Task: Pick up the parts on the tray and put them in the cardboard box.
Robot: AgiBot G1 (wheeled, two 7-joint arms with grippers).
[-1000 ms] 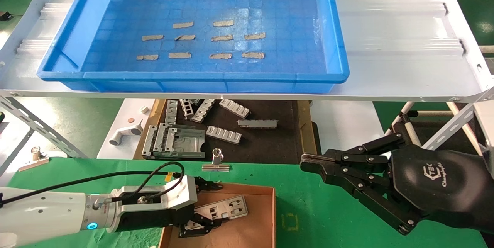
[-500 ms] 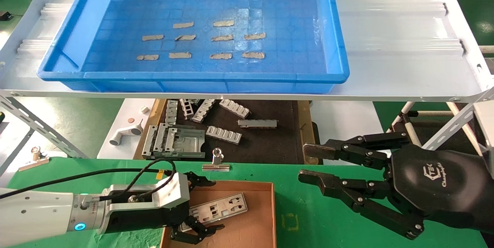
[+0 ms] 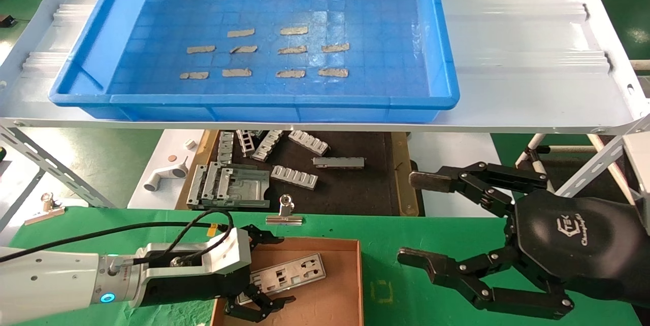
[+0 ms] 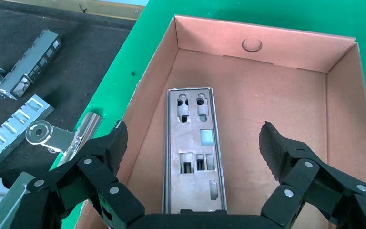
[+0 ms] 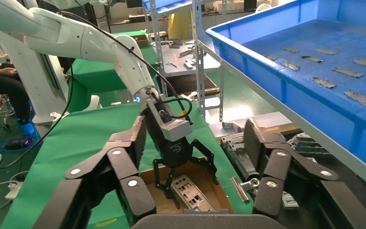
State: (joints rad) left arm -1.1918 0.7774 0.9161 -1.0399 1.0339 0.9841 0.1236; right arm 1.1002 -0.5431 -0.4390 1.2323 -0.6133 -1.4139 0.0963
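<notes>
One part, a thin silver plate (image 3: pixel 287 274) with punched cut-outs, lies flat on the floor of the cardboard box (image 3: pixel 359 275) at the near edge of the green table. My left gripper (image 3: pixel 277 270) hovers over it, open, one finger on each side and neither touching it. In the left wrist view the plate (image 4: pixel 195 152) runs lengthwise between the spread fingers of that gripper (image 4: pixel 194 138), inside the box (image 4: pixel 267 47). My right gripper (image 3: pixel 412 218) hangs wide open and empty to the right of the box. The blue tray (image 3: pixel 254 100) on the shelf shows only tan tape strips.
A black mat (image 3: pixel 355 189) behind the box carries several slotted grey brackets (image 3: pixel 294 176). A binder clip (image 3: pixel 284 212) lies at the green cloth's far edge, just beyond the box. The white shelf (image 3: pixel 508 36) and its slanted struts (image 3: pixel 584 173) overhang the back of the table.
My right gripper went from shut to wide open. My left gripper let go of the plate and drew back a little to the left; the plate now lies flat in the box.
</notes>
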